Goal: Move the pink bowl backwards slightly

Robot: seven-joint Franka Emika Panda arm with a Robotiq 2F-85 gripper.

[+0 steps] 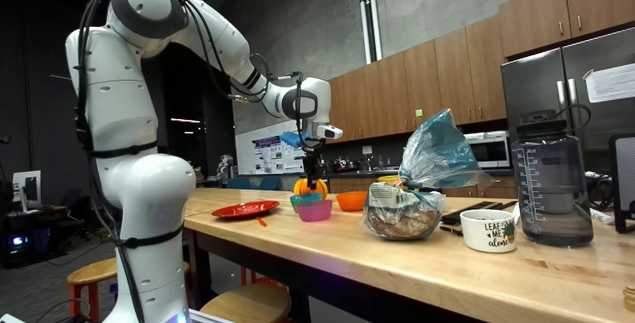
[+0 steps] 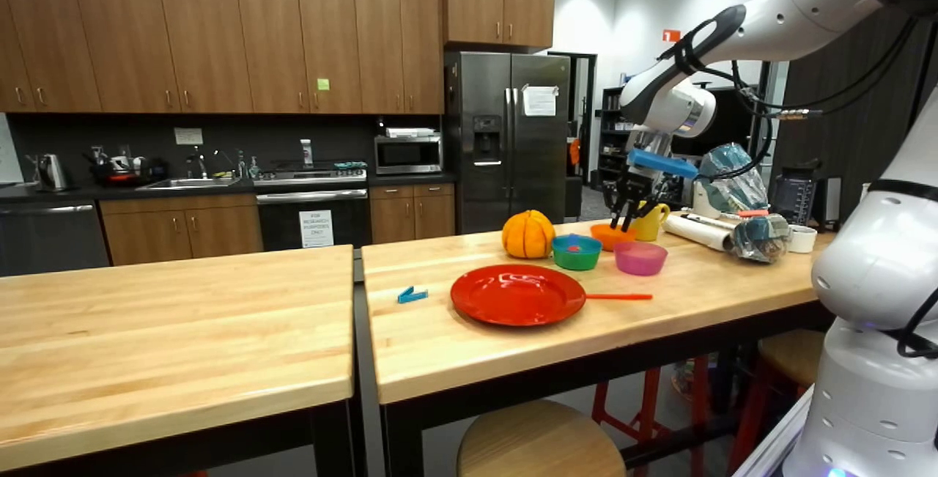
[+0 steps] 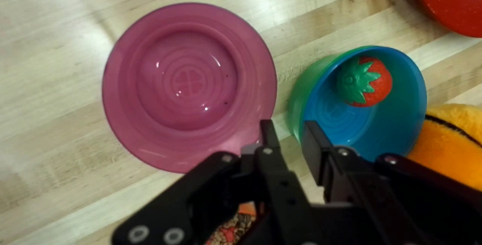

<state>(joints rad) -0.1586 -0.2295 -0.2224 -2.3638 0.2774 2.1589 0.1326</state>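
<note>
The pink bowl [image 3: 188, 79] is empty and sits upright on the table, filling the left middle of the wrist view. It also shows in both exterior views [image 1: 315, 211] [image 2: 640, 259]. My gripper [image 3: 290, 128] has its two black fingers apart with nothing between them. In the wrist view the left finger overlaps the pink bowl's lower right rim and the right finger overlaps the blue-and-green bowl's edge. In the exterior views the gripper [image 1: 311, 184] [image 2: 621, 225] points down above the group of bowls. I cannot tell whether a finger touches either bowl.
A blue bowl nested in a green bowl [image 2: 576, 261] holds a toy strawberry [image 3: 376, 85], close beside the pink bowl. An orange bowl [image 1: 352, 202], a plush pumpkin [image 2: 527, 234], a red plate [image 2: 518, 295], a yellow mug [image 2: 648, 225] and bagged bread [image 1: 402, 221] stand around.
</note>
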